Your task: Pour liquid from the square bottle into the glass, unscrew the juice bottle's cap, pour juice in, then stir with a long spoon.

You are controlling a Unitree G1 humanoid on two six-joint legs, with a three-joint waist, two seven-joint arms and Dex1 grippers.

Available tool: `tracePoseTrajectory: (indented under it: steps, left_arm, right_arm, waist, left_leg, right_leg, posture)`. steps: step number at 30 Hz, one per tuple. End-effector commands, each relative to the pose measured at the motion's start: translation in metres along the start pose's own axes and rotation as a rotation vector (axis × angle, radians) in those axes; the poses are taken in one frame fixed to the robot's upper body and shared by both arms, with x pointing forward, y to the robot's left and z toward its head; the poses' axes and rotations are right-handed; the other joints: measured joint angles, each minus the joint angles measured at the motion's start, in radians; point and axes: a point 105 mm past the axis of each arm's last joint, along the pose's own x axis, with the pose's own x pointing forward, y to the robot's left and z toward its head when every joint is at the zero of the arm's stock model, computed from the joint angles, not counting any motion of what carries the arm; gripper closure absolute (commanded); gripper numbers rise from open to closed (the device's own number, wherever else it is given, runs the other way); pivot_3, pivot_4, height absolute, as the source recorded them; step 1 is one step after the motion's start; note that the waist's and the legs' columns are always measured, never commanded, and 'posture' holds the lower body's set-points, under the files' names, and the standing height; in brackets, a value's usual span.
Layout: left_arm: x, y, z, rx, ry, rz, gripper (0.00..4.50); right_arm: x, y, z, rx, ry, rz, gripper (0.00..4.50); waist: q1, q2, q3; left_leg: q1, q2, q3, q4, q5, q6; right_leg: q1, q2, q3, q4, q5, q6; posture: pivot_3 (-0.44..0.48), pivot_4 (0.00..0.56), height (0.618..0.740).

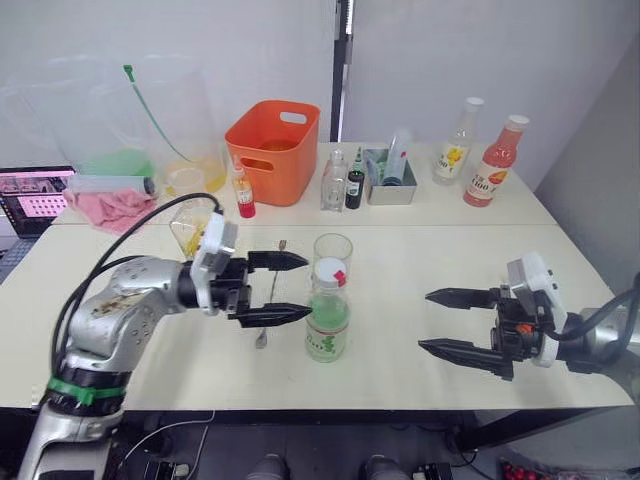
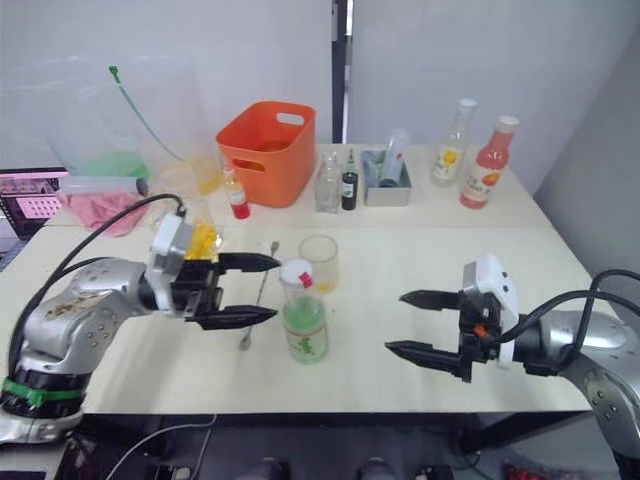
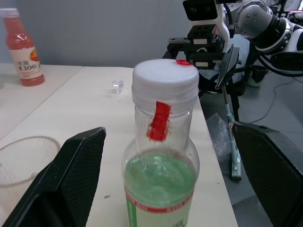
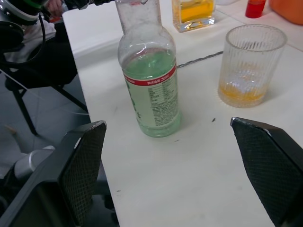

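The counter (image 1: 420, 330) is carrying everything, and the juice bottle (image 1: 327, 312) is standing upright near its front middle, cap (image 1: 330, 271) on. The left gripper (image 1: 290, 288) is hovering just beside the bottle, jaws spread and gripping nothing; the right gripper (image 1: 448, 322) is waiting well apart on the bottle's other side, jaws equally wide. Just behind the bottle the glass (image 1: 332, 255) is holding a little yellow liquid (probably the first pour). The long spoon (image 1: 270, 305) is lying under the left jaws. A careless closing could be tipping the tall bottle into the glass.
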Motion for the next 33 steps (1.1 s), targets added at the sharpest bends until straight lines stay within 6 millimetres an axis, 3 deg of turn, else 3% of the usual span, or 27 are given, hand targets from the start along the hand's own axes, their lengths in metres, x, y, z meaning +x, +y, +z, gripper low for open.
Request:
tracePoseTrajectory:
  steps: [1,20,29,30,33]
  left_arm:
    - [0.006,0.003,-0.001,0.048,0.02,-0.023,0.0]
    - [0.043,0.007,-0.002,0.045,-0.016,-0.129,0.0]
    - [0.046,0.007,-0.003,0.038,-0.019,-0.13,2.79]
    - [0.046,0.007,-0.003,0.041,-0.016,-0.133,3.01]
    - [0.047,0.008,-0.004,0.046,-0.012,-0.132,3.08]
  right_arm:
    - [-0.004,0.003,0.007,-0.008,-0.022,-0.032,0.04]
    - [-0.005,0.007,0.008,-0.007,-0.07,-0.118,0.04]
    - [-0.001,0.008,0.019,-0.04,-0.106,-0.098,0.0]
    - [0.001,0.01,0.021,-0.044,-0.111,-0.087,0.0]
    - [0.008,0.013,0.03,-0.054,-0.135,-0.056,0.0]
  waist:
    - [-0.002,0.0,0.0]
    - [0.001,0.0,0.0]
    - [0.0,0.0,0.0]
    - [0.0,0.0,0.0]
    - [0.0,0.0,0.0]
  left_leg:
    - [0.0,0.0,0.0,0.0,0.0,0.0]
    - [-0.001,0.0,0.0,0.002,0.0,0.0]
    - [-0.001,0.0,-0.001,0.002,0.0,0.0]
    - [-0.001,0.0,-0.001,0.002,0.0,0.0]
    - [-0.001,0.0,-0.001,0.002,0.0,0.0]
  right_leg:
    - [0.0,0.0,0.0,0.0,0.0,0.0]
    - [0.001,0.0,0.0,0.0,0.0,0.001]
    - [0.001,0.0,0.0,0.0,0.0,0.001]
    - [0.001,0.0,0.0,0.0,0.0,0.001]
    - [0.001,0.0,0.0,0.0,0.0,0.001]
  posture:
    - [0.0,0.15,0.74]
    - [0.0,0.15,0.74]
    - [0.0,0.15,0.74]
    - [0.0,0.15,0.74]
    - [0.0,0.15,0.74]
